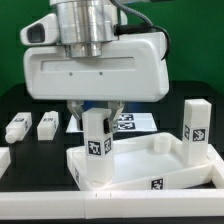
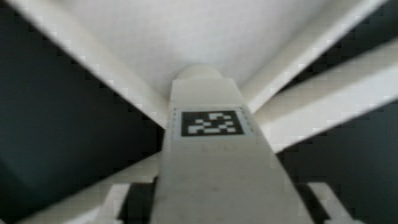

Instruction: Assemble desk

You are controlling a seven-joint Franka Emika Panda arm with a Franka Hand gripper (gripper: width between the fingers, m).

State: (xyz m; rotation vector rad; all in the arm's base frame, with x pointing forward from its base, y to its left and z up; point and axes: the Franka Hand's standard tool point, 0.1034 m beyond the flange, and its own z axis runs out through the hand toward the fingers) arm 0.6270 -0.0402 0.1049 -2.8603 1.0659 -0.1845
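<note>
The white desk top [image 1: 150,165] lies on the black table, a tray with a raised rim. One white leg [image 1: 95,140] with a square tag stands upright at its near corner on the exterior view's left. My gripper [image 1: 95,112] is straight above and shut on this leg's upper end. In the wrist view the leg [image 2: 217,150] fills the middle, with a finger [image 2: 128,200] close on each side and the tray rims [image 2: 320,90] beyond. A second leg [image 1: 196,125] stands upright at the tray's right corner. Two more legs [image 1: 17,127] [image 1: 47,124] lie on the table at the left.
The marker board [image 1: 132,121] lies flat behind the tray. The big white gripper housing [image 1: 95,70] hides the middle of the scene. A white edge [image 1: 4,158] shows at the far left border.
</note>
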